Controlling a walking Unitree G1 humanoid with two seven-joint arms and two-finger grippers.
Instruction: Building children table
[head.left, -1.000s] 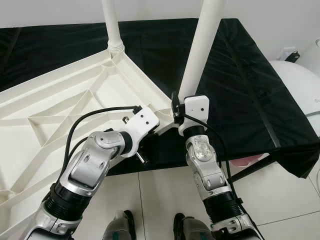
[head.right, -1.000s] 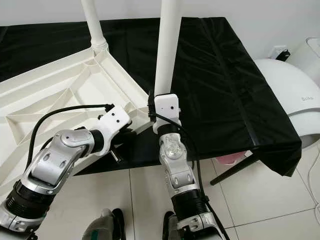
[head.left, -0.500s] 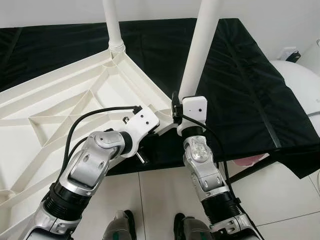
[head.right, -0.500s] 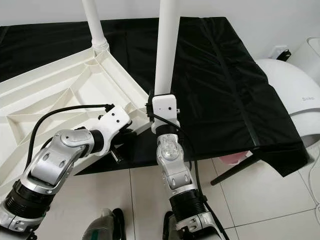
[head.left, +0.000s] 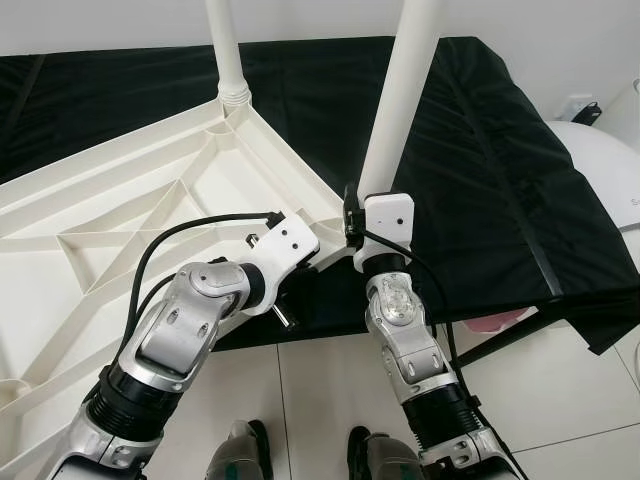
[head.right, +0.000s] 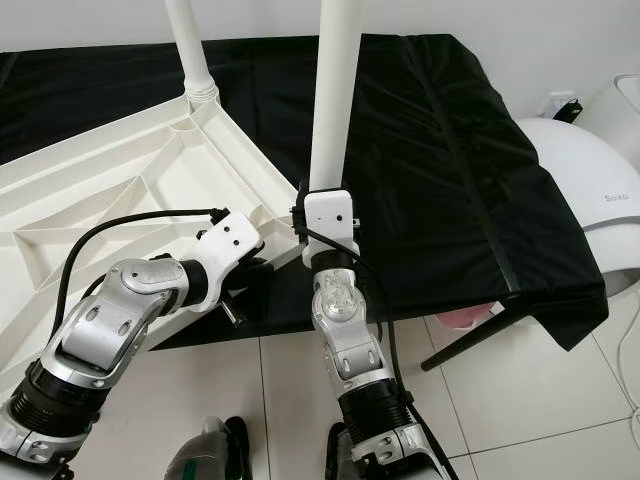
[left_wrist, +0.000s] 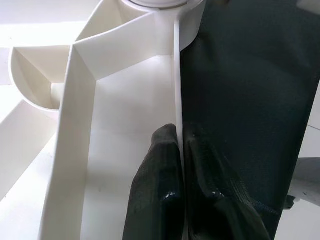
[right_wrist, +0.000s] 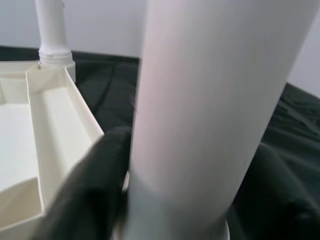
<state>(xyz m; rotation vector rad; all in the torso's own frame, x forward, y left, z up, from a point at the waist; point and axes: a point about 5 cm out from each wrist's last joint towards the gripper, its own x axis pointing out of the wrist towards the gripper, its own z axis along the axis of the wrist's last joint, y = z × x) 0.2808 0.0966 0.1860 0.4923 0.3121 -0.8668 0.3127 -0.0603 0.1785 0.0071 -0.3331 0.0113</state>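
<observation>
- On the black cloth-covered work table (head.left: 480, 200), an upturned white plastic children's tabletop (head.left: 130, 230) lies ribbed side up, its near corner reaching the table's front edge.
- At that near corner the right gripper (head.left: 352, 222) has its two black fingers (right_wrist: 85, 190) pinched around the base of a smooth white cylindrical leg (head.left: 400, 100), which stands upright and leans slightly.
- Just beside it, the left gripper (left_wrist: 179, 175) clamps the tabletop's thin side wall (left_wrist: 177, 90), one textured black finger on each face.
- At the far corner a second white tube leg (head.left: 226, 50) stands in its round socket.
- Beyond the table's right edge sits a glossy white rounded appliance (head.right: 590, 170).
</observation>
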